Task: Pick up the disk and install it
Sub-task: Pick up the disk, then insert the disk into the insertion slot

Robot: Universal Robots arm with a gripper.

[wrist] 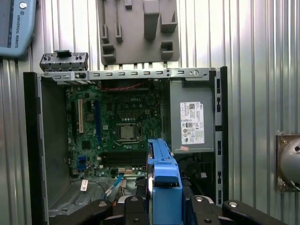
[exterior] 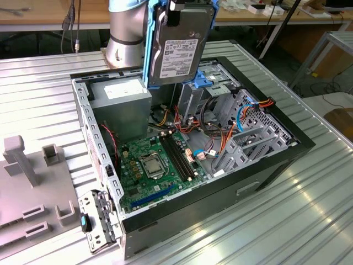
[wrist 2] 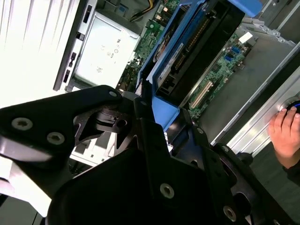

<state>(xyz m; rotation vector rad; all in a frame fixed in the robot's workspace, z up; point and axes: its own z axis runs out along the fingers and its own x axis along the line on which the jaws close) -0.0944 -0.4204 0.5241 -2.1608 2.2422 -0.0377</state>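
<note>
**Exterior view: disk (exterior: 179, 44) lifted, not yet seated**

The disk hangs upright at the top centre of the frame, above the open computer case (exterior: 265, 176) and clear of the drive cage (exterior: 190, 99) below it. In the first wrist view the gripper (wrist: 164, 199) is clenched on the disk's blue carrier rail, a finger on each side. The pick-up looks done and the work is at the carry-over stage. Seating it will likely call for squaring the rails to the cage slot and avoiding the loose cables (exterior: 220, 132) nearby.
</note>
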